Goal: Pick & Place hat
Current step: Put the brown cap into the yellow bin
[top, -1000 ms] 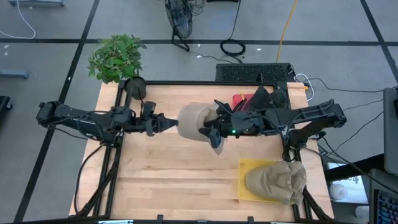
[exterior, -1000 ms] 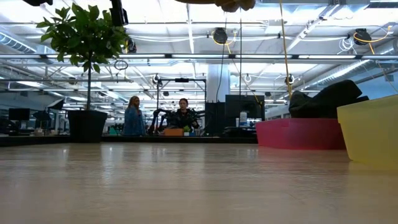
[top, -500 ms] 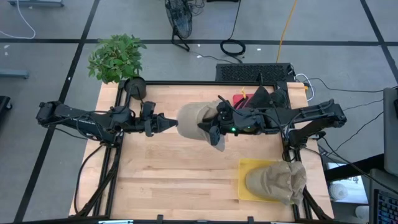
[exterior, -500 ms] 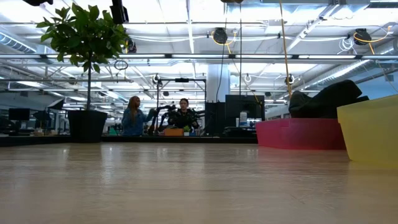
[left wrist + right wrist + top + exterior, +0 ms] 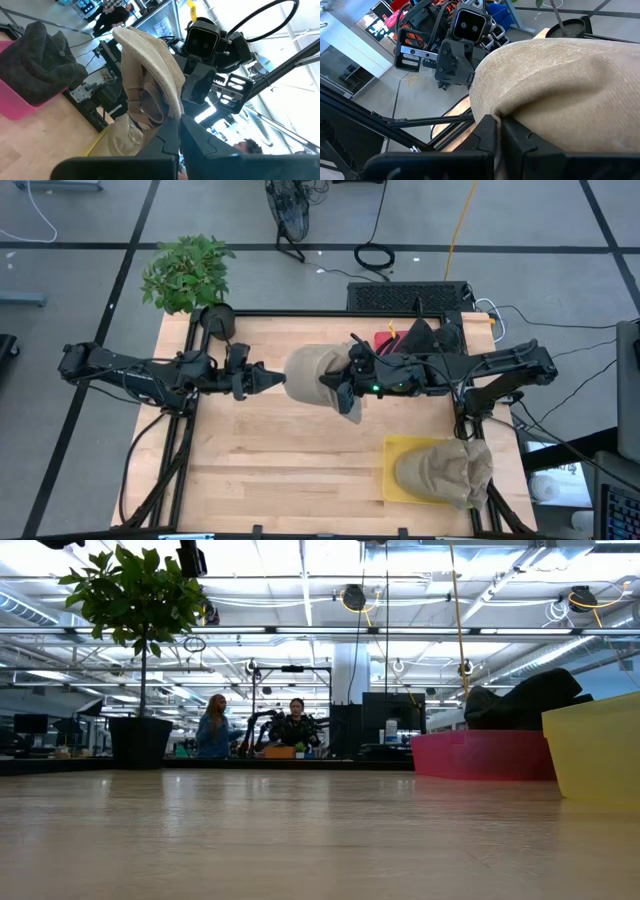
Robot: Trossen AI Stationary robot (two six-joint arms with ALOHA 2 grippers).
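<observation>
A beige hat (image 5: 310,370) hangs in the air over the middle of the table, between my two grippers. My left gripper (image 5: 279,378) reaches in from the table's left and is shut on the hat's left side. My right gripper (image 5: 341,385) comes from the table's right and is shut on the hat's right side. The left wrist view shows the hat (image 5: 150,70) from its open side, the right wrist view its rounded crown (image 5: 560,85). The low view does not show the hat. My left gripper pinches the hat's rim edge (image 5: 174,111) between its two fingers, coming level from the table's left. The hat stands clear of the table. My right gripper pinches a fold of the crown cloth (image 5: 496,114) between its two fingers, coming roughly level from the table's right. The hat is clear of the table.
A yellow bin (image 5: 396,455) at the near right holds another beige hat (image 5: 445,470). A red bin (image 5: 386,338) with dark cloth (image 5: 432,335) stands at the far right. A potted plant (image 5: 187,272) is at the far left corner. People stand in the room beyond (image 5: 215,725).
My right gripper has shut on the hat's right side. The hat has risen a little, going out of the top of the low view.
</observation>
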